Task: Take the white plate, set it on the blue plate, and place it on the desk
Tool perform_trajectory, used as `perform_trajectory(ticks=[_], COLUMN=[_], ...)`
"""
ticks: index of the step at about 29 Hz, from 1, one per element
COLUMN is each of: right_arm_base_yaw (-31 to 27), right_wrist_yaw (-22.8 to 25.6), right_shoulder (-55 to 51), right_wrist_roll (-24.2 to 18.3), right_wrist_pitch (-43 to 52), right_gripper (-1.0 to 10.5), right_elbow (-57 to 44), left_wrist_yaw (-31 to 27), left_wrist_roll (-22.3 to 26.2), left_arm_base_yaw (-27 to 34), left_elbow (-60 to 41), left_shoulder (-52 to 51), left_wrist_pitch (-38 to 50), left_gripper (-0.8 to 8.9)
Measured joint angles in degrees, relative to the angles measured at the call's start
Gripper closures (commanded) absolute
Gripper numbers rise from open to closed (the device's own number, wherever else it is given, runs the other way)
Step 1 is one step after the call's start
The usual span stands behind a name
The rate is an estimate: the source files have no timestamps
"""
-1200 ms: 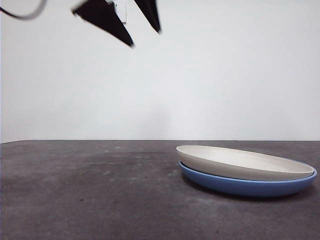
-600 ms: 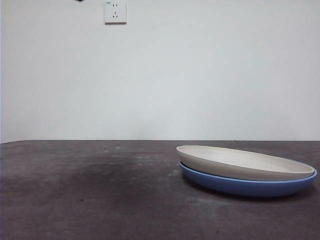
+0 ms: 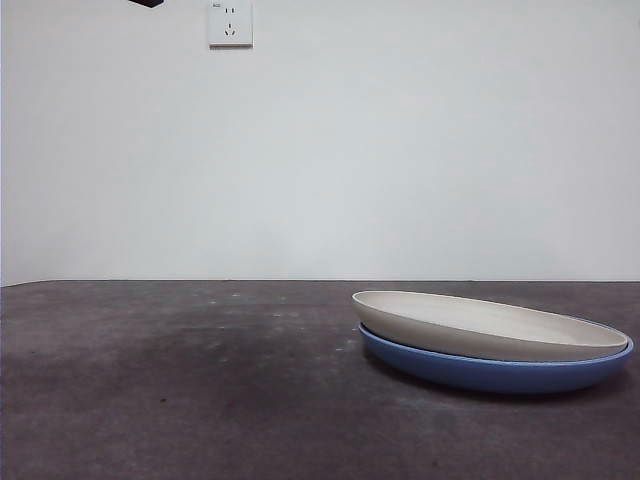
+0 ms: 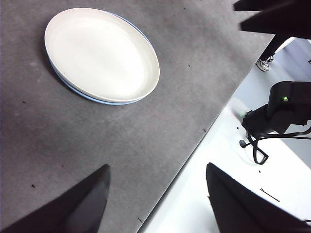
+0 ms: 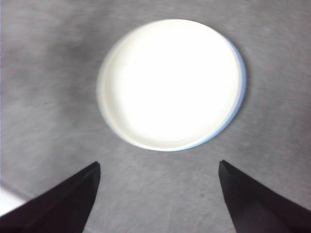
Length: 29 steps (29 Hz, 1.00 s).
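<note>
The white plate (image 3: 490, 326) rests tilted on top of the blue plate (image 3: 495, 370) at the right of the desk (image 3: 200, 400). In the left wrist view the white plate (image 4: 101, 54) covers the blue plate (image 4: 80, 92), which shows only as a thin rim. The right wrist view has the white plate (image 5: 170, 83) with a blue plate (image 5: 239, 90) edge peeking out. My left gripper (image 4: 158, 187) is open, high above the desk edge. My right gripper (image 5: 158, 182) is open, high above the plates. Neither touches a plate.
A wall socket (image 3: 230, 22) sits high on the white wall. A black arm tip (image 3: 147, 3) shows at the top edge. In the left wrist view, the desk's edge (image 4: 204, 128) borders a white floor with a black device (image 4: 279, 109).
The black gripper jaws that hung at the top left of the front view one second ago have moved sideways out of view, leaving only a small tip. The plates have not moved.
</note>
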Motion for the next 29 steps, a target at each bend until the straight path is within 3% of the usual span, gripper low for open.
perform_trajectory(ticks=[8,15,20,29], right_arm_base_yaw=[-0.1,-1.2,-2.1,-2.8], right_wrist_yaw=[4.6,4.8,7.5,7.5], right_shoulder=[13.6,27.1,34.1,40.2], right_wrist_roll=[3.9,4.0,3.9,3.1], right_wrist_pitch=[12.5,22.2,25.4,30.0], right_gripper=[5.6,5.6,5.6,7.2], right_elbow=[-5.8,-5.8,-5.8,-5.8], left_wrist_yaw=[0.0,0.0,0.0,0.0], left_wrist_roll=[0.0,0.0,0.0,0.0], left_arm_base_yaw=[0.0,0.0,0.0,0.0], left_elbow=[0.0,0.0,0.0,0.0], left_shoulder=[0.0,0.0,0.0,0.0], left_wrist_pitch=[-0.2,-1.0,-1.1,-1.1], left_gripper=[5.02,5.02,5.02,5.02])
